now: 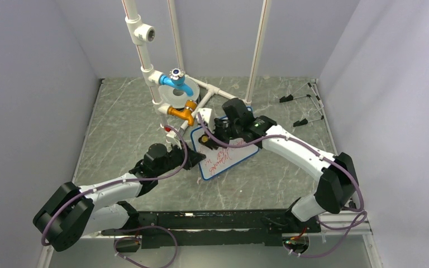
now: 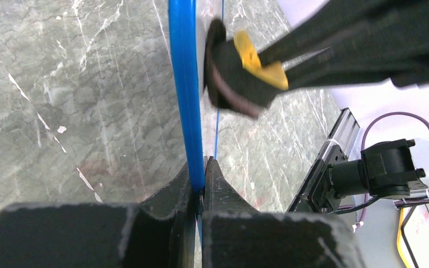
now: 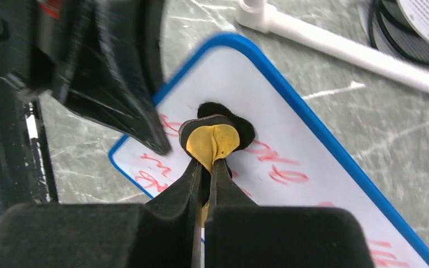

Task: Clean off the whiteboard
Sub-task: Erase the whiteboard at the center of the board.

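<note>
Our left gripper (image 2: 200,177) is clenched on the blue rim of the small white rectangular whiteboard (image 2: 185,84), which sits right between its fingers. Our right gripper (image 3: 204,170) pinches a yellow-backed black felt eraser (image 3: 212,139) against the board's face. We judge the board light, stiff and slick, so the rim is the best place to hold it.

The grey veined marble-look worktop (image 1: 117,128) is smooth; the blue-rimmed white whiteboard (image 3: 327,142) is glossy; the black-and-yellow eraser pad (image 3: 213,139) seems felt.

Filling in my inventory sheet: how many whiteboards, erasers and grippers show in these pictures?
Whiteboard: 1
Eraser: 1
Grippers: 2 (left gripper, right gripper)
Total: 4
</note>
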`<state>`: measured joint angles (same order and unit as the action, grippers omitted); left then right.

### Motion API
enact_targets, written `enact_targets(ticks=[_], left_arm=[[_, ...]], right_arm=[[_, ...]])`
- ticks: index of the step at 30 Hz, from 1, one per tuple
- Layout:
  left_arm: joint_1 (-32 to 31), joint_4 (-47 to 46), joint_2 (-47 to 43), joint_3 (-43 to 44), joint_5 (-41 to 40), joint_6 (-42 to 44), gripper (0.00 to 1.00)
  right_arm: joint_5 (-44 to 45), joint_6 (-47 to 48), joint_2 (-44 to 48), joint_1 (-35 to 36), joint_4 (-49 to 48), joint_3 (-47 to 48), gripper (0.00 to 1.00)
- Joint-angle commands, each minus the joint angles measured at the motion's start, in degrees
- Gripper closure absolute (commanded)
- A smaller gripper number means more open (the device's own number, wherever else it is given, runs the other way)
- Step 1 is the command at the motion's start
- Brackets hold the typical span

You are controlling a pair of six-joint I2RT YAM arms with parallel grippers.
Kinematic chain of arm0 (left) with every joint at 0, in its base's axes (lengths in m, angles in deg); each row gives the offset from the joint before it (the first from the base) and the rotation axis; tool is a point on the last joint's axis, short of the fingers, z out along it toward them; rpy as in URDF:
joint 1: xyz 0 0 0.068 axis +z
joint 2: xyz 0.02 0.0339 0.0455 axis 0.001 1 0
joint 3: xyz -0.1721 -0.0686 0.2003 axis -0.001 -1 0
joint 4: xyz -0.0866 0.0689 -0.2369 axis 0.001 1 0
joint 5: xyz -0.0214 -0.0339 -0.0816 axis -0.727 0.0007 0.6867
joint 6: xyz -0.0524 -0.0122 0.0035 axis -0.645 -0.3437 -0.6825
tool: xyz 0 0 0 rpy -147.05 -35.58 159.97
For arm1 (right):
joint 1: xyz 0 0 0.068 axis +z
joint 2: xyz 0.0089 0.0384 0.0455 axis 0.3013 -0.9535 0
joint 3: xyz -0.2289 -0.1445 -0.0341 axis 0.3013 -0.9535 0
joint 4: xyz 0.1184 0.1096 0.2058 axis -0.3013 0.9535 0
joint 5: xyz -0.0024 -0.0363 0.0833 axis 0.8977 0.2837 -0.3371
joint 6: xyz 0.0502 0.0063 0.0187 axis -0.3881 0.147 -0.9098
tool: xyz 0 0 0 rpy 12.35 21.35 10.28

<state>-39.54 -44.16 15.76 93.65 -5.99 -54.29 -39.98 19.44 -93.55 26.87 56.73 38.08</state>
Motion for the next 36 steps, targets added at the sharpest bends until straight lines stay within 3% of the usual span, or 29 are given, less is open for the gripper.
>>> enact_targets(ticks=[1, 5, 10, 14, 19, 22, 30, 36], left_arm=[[-1.85, -1.5, -2.25, 0.61, 4.69, 4.68, 1.0], [-1.84, 0.39, -2.15, 1.73, 4.34, 5.63, 1.0], [-1.88, 0.85, -2.91, 1.42, 3.98, 5.44, 1.0], [-1.85, -0.27, -3.23, 0.38, 3.9, 5.06, 1.0], [-1.82, -1.14, -2.66, 0.19, 4.63, 5.12, 1.0], [-1.87, -1.21, -2.24, 0.52, 4.96, 5.3, 1.0], [-1.81, -0.23, -1.99, 1.15, 4.83, 5.42, 1.0], [-1.84, -1.21, -1.16, 0.92, 5.63, 4.95, 1.0]], right_arm=[[3.02, -2.53, 1.56, -6.18, -4.27, -2.3, 1.0], [-3.35, -0.55, 1.06, -3.19, -2.41, -3.06, 1.0], [-3.04, 1.8, -1.56, 3.66, -0.45, -1.78, 1.0], [-0.4, 0.62, -1.12, 3.25, -1.45, -1.42, 1.0], [4.72, -3.5, 0.1, -2.49, -4.64, -1.86, 1.0], [3.26, -3.27, 1.09, -3.98, -4.79, -2.74, 1.0], [-2.48, 1.21, -0.18, 3.27, -0.62, -1.29, 1.0], [3.86, -2.75, 0.2, 1.5, -3.5, -0.52, 1.0]])
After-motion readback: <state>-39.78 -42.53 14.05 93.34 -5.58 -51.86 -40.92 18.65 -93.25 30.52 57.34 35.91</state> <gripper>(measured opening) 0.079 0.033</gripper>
